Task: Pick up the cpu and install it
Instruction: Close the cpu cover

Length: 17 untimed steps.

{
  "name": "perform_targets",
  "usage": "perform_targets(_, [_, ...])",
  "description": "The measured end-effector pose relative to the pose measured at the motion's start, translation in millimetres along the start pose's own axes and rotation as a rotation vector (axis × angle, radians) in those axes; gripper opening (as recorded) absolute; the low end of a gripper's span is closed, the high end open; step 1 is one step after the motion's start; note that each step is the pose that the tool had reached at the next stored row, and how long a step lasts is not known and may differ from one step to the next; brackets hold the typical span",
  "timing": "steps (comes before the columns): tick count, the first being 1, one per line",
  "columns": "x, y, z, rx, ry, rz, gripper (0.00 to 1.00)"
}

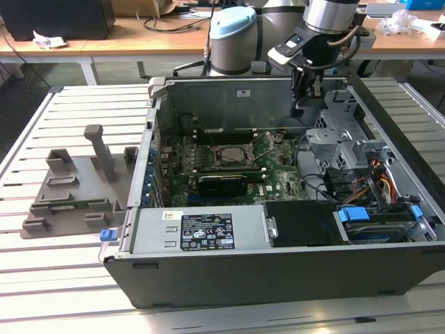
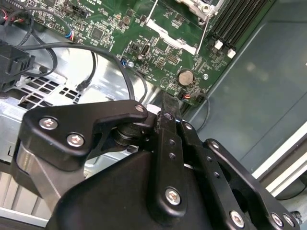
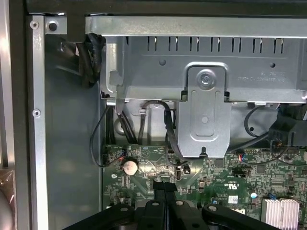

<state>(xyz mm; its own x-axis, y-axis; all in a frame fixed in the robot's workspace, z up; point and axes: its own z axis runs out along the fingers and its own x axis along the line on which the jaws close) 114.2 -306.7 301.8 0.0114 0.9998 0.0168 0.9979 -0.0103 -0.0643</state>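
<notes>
My gripper (image 1: 297,110) hangs inside the open computer case (image 1: 278,271), above the back corner of the green motherboard (image 1: 229,170) on the exterior view's right. Its black fingers (image 3: 164,189) are pressed together with nothing between them, and they also meet over the board's edge in the second wrist view (image 2: 165,103). The cpu is hidden or out of view. The square socket frame (image 1: 226,154) sits mid-board, off to the exterior view's left of the gripper. Its metal load plate (image 2: 165,36) stands flipped up.
A metal drive cage (image 1: 341,149) with cables crowds the gripper's side of the case. A round coin battery (image 3: 129,166) lies just beyond the fingertips. A grey fixture plate (image 1: 69,191) with upright posts rests on the slatted table outside the case.
</notes>
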Motion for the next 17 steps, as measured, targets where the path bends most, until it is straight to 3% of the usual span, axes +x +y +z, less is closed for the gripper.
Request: perform_targets(17, [-1.3,0.3,7.4,0.0000,0.0002,0.000,0.11])
